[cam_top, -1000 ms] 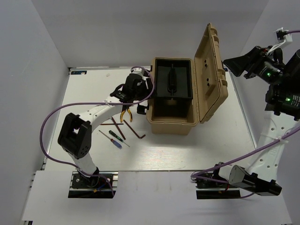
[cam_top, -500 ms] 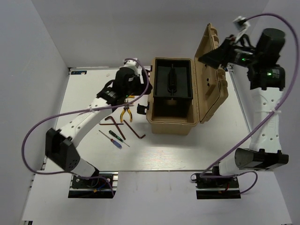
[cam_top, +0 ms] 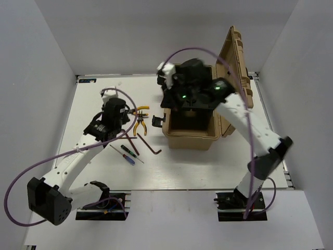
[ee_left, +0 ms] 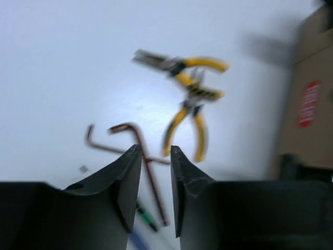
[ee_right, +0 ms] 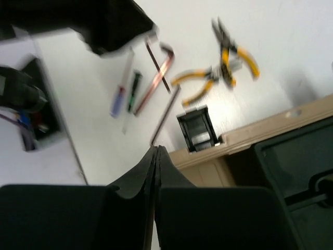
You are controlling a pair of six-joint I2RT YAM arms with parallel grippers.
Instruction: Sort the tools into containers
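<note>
Two yellow-and-black pliers [cam_top: 139, 119] [ee_left: 190, 88] lie crossed on the white table left of the tan toolbox [cam_top: 190, 136]. Nearer the front lie dark hex keys [cam_top: 150, 146] [ee_left: 130, 130] and two thin screwdrivers [cam_top: 127, 154] [ee_right: 122, 96]. My left gripper [cam_top: 126, 117] [ee_left: 156, 156] hovers just left of the pliers, its jaws a narrow gap apart with nothing between them. My right gripper [cam_top: 170, 99] [ee_right: 156, 151] hangs over the toolbox's left rim, shut and empty. The toolbox stands open with its black tray [cam_top: 192, 91] [ee_right: 296, 156] inside.
The toolbox lid [cam_top: 237, 62] stands upright at the right. A black side latch [cam_top: 157, 121] [ee_right: 196, 127] sticks out of the box's left wall, close to the pliers. The right arm [cam_top: 250, 130] arches over the box's right side. White walls enclose the table.
The right arm has swung in from the far right to above the toolbox and its jaws have shut. The left arm has drawn back leftward from the box, and its jaws have narrowed.
</note>
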